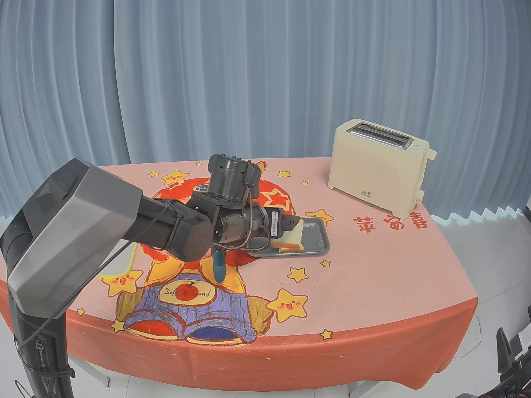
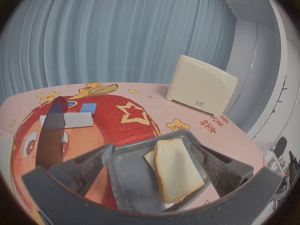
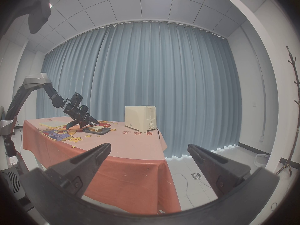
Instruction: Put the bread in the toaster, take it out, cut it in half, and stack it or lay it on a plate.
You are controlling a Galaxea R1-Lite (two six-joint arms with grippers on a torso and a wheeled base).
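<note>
Two slices of white bread [image 2: 175,169] lie overlapped in a grey metal tray [image 2: 131,172] near the middle of the table. My left gripper [image 2: 153,147] hangs low over the tray, open, one finger [image 2: 97,160] on each side of the bread and apart from it. From the head view the gripper [image 1: 296,232] meets the bread [image 1: 292,241] at the tray [image 1: 318,237]. The cream toaster [image 1: 379,164] stands at the back right with empty slots. My right gripper [image 3: 150,160] is open and holds nothing, off the table's right side, low and well away from it.
A knife with a teal handle [image 1: 220,267] lies on the cloth under my left arm, its dark blade [image 2: 51,132] beside the tray. A pale yellow cutting board [image 1: 131,258] sits at the table's left, partly hidden by the arm. Bare cloth stretches between tray and toaster.
</note>
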